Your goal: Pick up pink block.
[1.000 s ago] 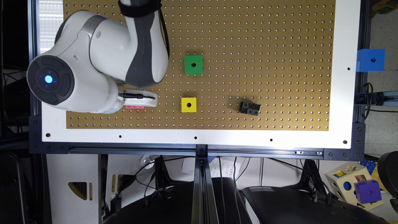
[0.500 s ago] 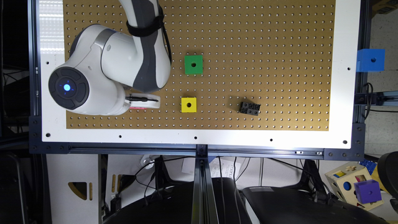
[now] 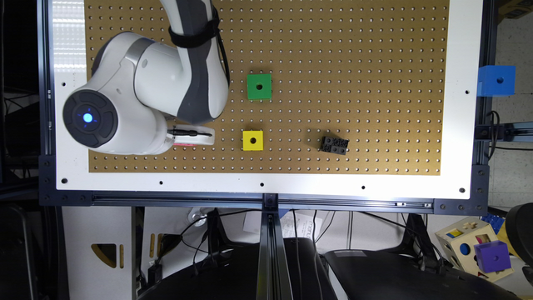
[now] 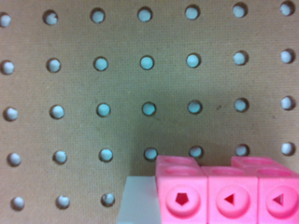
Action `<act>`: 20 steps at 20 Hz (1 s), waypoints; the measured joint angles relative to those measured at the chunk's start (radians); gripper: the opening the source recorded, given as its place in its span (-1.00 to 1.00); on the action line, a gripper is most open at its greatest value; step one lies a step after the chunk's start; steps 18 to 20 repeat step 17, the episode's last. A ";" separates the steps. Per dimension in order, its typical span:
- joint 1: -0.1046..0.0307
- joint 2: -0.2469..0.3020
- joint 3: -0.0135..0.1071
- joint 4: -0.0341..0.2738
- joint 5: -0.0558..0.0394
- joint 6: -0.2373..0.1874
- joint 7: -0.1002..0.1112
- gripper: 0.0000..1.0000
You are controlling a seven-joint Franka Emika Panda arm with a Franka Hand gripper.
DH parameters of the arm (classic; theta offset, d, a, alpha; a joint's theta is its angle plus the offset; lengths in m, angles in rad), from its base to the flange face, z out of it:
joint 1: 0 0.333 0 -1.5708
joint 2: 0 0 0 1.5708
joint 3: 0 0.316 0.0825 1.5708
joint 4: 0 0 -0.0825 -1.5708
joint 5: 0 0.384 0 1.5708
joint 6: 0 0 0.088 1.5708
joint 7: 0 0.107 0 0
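Observation:
The pink block (image 4: 226,196) sits very close in the wrist view, its studded side facing the camera, over the brown pegboard (image 4: 117,84). A pale whitish piece touches one end of it. In the exterior view only a thin pink strip of the block (image 3: 183,144) peeks out beneath the white gripper (image 3: 193,135), which lies directly over it near the board's front edge, towards the exterior view's left. The big white arm covers everything beside it. Whether the gripper is closed on the block is not clear.
A yellow cube (image 3: 252,140) stands just to the exterior view's right of the gripper. A green cube (image 3: 259,86) is behind it, and a black studded brick (image 3: 334,145) lies further right. A blue cube (image 3: 495,80) hangs off the board's right frame.
The arm's large joint has swung towards the exterior view's right and slightly forward. The gripper has come down, and the pink block under it has stayed in the same spot.

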 joint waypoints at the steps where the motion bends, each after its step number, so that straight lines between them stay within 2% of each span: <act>1: 0.000 -0.010 0.000 0.000 0.0000 -0.013 0.000 -1.00; 4: 0.000 -0.034 0.001 0.000 0.0000 -0.037 0.000 -1.00; 13: 0.000 -0.159 0.002 0.001 0.0000 -0.167 0.000 -1.00; 20: 0.000 -0.166 0.003 0.000 0.0000 -0.176 0.000 -1.00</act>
